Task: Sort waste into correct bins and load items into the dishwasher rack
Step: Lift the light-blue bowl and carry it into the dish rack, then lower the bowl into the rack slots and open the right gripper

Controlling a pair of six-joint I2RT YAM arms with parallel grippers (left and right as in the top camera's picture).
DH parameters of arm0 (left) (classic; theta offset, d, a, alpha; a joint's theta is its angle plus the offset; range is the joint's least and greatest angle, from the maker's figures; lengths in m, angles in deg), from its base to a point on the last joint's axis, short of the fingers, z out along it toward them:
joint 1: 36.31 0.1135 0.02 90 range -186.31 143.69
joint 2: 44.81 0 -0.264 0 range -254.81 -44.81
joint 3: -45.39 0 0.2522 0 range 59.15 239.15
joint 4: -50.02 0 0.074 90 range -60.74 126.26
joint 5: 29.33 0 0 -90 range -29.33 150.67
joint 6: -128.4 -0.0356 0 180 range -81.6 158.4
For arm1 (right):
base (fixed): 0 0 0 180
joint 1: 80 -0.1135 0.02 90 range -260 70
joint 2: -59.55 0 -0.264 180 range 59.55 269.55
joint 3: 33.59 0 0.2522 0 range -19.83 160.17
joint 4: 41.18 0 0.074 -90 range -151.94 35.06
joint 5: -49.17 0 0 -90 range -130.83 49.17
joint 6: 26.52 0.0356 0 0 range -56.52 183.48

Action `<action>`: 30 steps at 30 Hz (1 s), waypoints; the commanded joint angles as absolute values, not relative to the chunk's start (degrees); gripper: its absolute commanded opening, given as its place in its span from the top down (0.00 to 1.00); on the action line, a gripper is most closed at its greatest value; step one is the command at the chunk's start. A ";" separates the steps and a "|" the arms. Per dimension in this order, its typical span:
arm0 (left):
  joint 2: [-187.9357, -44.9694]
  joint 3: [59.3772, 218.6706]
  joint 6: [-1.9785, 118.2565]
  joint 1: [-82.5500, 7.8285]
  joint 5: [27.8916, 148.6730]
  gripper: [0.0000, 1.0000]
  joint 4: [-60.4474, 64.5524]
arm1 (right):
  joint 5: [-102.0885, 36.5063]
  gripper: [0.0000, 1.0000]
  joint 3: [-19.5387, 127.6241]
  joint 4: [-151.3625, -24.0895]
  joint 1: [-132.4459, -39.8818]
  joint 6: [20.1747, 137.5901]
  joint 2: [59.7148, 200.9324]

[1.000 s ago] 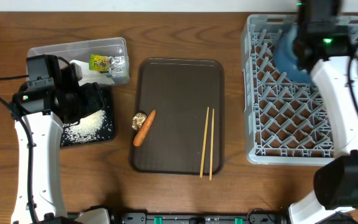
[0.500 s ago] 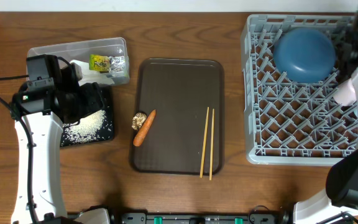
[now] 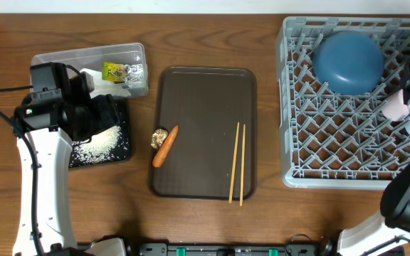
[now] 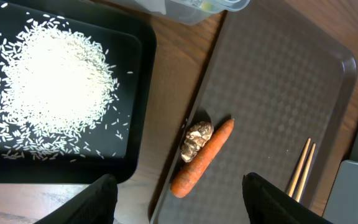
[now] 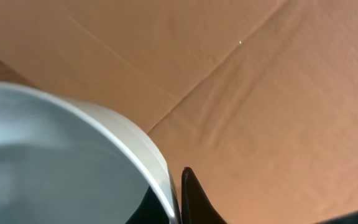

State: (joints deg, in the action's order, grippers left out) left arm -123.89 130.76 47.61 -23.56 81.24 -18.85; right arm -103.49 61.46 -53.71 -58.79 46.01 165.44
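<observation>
Left tool (image 4: pixel 179 190) hangs with its jaws wide apart and nothing between them. Off its left finger I see the black tray (image 4: pixel 137 127) with the rice grains (image 4: pixel 61 81) heaped in it. Beyond that is the clear tub (image 3: pixel 62 57), which holds the tissue (image 3: pixel 95 78) and the foil wrapper (image 3: pixel 123 71). Just ahead of the gap between the fingers, the carrot stick (image 4: pixel 202 157) lies touching the brown food bit (image 4: pixel 196 138) on the left edge of the brown tray (image 4: pixel 272 81). Past the right finger lie the chopsticks (image 3: pixel 237 163), side by side. Further right, the rack (image 3: pixel 333 156) carries the dark blue bowl (image 3: pixel 349 62), upside down, and the pink cup (image 3: pixel 395 106). Right tool (image 5: pixel 174 202) is pinched closed on the rim of the white bowl (image 5: pixel 42 155).
</observation>
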 commanded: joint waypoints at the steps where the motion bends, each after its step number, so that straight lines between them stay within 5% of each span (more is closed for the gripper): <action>1: -124.18 131.37 47.75 -23.36 80.92 0.35 -19.01 | -103.99 0.99 61.03 -49.73 -57.15 36.37 169.76; 12: -124.18 131.37 47.75 -23.36 80.92 0.35 -18.98 | -103.12 0.99 61.03 -29.20 -55.92 22.40 179.93; 23: -124.18 131.37 47.77 -23.36 80.94 0.34 -18.96 | -100.36 0.98 61.03 -28.81 -57.83 24.26 183.67; 30: -124.18 131.37 48.40 -23.36 80.92 0.34 -18.96 | -100.36 0.69 61.03 -29.68 -61.04 24.24 183.67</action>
